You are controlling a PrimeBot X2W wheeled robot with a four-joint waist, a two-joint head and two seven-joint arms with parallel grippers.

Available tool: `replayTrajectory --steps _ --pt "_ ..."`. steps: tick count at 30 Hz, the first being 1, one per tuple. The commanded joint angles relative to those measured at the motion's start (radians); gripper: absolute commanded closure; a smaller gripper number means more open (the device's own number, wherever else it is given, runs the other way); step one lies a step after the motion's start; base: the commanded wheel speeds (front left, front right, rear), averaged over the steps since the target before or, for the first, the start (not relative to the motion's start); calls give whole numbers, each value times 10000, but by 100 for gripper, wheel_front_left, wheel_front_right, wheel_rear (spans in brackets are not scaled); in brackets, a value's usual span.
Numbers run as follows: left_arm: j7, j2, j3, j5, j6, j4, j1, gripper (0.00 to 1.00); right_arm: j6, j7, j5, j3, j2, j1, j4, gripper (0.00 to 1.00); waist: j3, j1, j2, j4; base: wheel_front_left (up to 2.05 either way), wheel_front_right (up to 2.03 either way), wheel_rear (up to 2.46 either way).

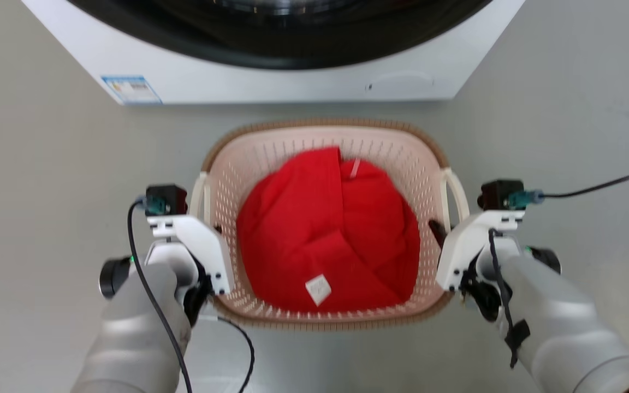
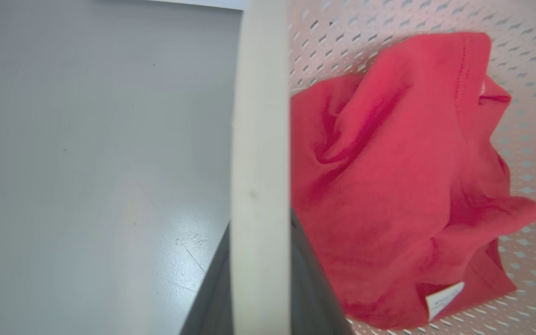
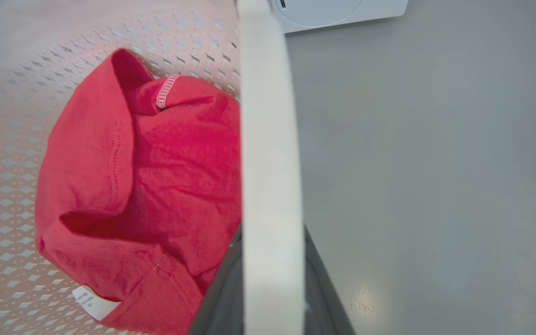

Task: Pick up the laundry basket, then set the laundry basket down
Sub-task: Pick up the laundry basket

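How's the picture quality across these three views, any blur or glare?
Head view: even light, slightly soft, no hard shadows. Left wrist view: the laundry basket's handle is blurred up close; pale sheen on the floor. Right wrist view: same blurred handle, small glare spot on the floor.

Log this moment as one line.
left gripper: shut on white side handle | right gripper: shut on other handle | cream perforated plastic laundry basket: holds crumpled red garment | lifted: cannot tell

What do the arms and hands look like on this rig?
Rounded silver-grey forearms. The left hand and right hand each have a white angular housing, dark fingers and a black camera block with a teal connector. Black cables run along both forearms; another leaves the right connector sideways.
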Motion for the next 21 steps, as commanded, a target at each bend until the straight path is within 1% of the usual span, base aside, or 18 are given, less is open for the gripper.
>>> replayTrajectory --steps 1,11,21 --pt "33 448 130 -133 -81 -169 281 100 123 108 131 183 -24 470 -151 100 -537 0 0 -51 0 0 0" --pt "877 401 49 -491 -52 -169 1348 100 123 1103 779 576 138 1376 -72 100 -2082 0 0 -191 0 0 0" --pt "1378 384 -67 -850 83 -169 1888 100 123 1629 1144 898 35 1773 -175 100 -2895 0 0 -202 0 0 0"
